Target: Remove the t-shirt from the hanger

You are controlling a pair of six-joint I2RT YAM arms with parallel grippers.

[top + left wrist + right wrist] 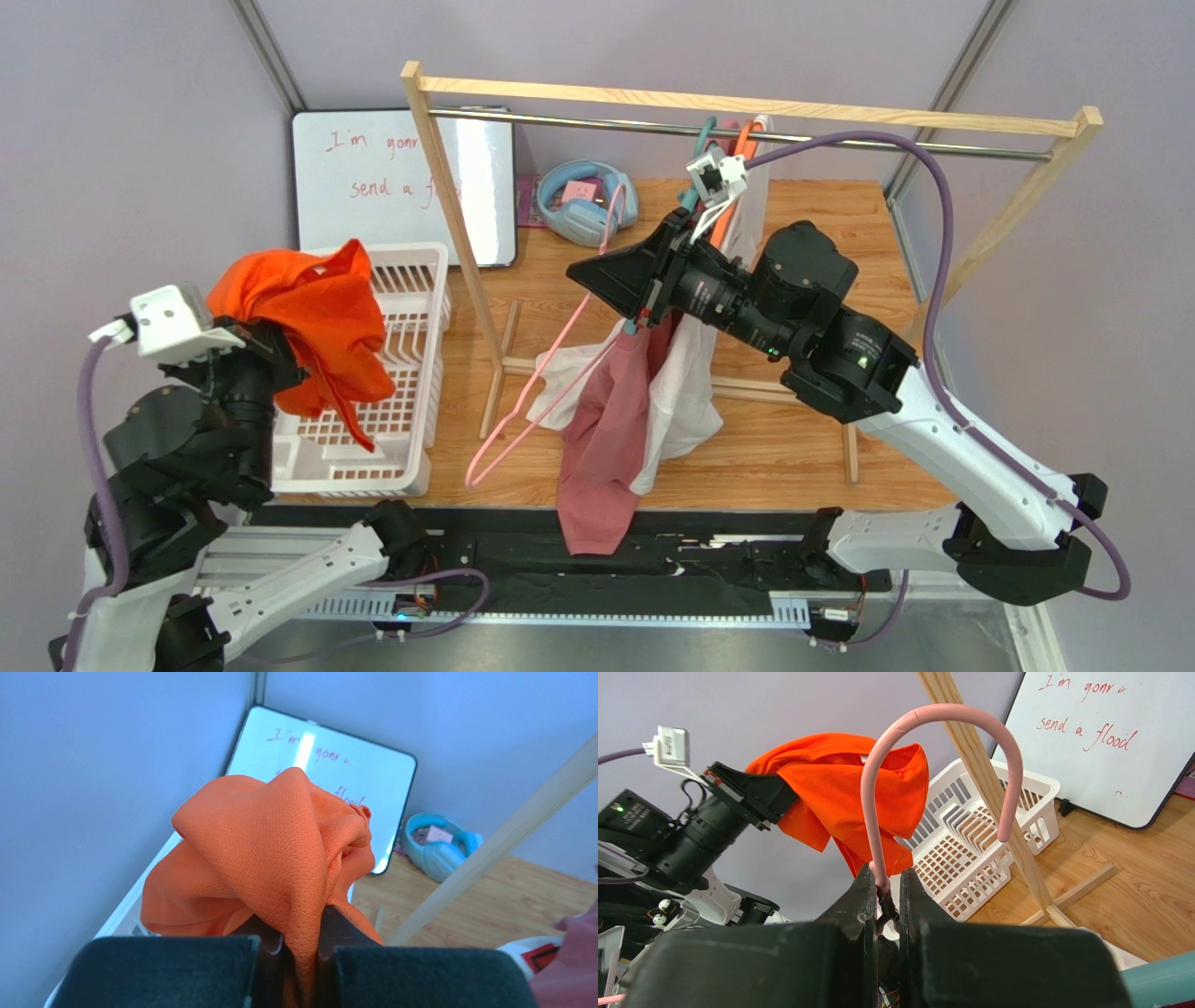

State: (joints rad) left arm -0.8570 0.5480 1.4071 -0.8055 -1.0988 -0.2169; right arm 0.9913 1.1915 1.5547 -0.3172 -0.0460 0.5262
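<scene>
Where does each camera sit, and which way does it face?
Top external: above, behind the bases, facing down on rack, basket, table; left arm and right arm show.
Left wrist: looks along the left gripper, shut on the orange shirt, toward the whiteboard.
Right wrist: looks along the right gripper, shut on the pink hanger, toward left arm.
Shared: both wrist views show orange shirt, whiteboard.

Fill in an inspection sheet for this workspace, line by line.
Surface: wooden table, carrying the clothes rack and white basket.
Job's things: orange t-shirt off the pink hanger, hanging over the basket.
Clutter: whiteboard, blue headphones; maroon garment and white garment hang at the rack.
Pincers: left pincer shut on the orange t-shirt; right pincer shut on the pink hanger below its hook.
Cables: purple cable arcs over the right arm; second purple cable beside the left arm.
Surroundings: grey walls.
</scene>
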